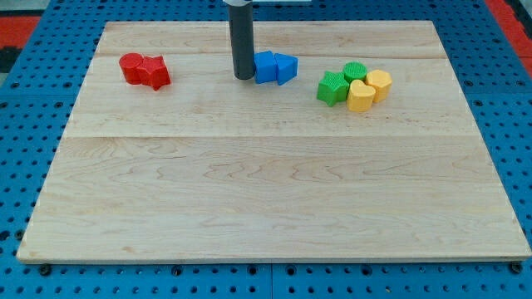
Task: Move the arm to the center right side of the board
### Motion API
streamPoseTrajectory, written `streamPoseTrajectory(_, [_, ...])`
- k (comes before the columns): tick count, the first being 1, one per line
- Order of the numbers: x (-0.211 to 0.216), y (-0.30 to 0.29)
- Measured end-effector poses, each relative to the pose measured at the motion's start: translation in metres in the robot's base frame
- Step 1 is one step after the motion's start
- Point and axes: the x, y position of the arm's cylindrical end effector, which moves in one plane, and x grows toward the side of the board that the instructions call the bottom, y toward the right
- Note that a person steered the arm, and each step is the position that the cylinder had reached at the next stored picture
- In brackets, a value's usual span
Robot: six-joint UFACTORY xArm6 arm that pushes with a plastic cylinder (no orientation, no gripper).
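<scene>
Bare wooden board (274,199) up front, so my tip (243,77) is far from its goal: it's holding nothing, touching the blue blocks (274,67) on its right in camera view. Next it must skirt them toward center right, below the green-yellow cluster (355,86).

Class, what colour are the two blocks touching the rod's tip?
Blue, beside my tip on its right; camera view.
</scene>
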Motion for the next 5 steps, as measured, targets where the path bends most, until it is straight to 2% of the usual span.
streamPoseTrajectory(2, [0.068,0.014])
streamPoseTrajectory(3, [0.098,0.065])
streamPoseTrajectory(5, [0.115,0.232])
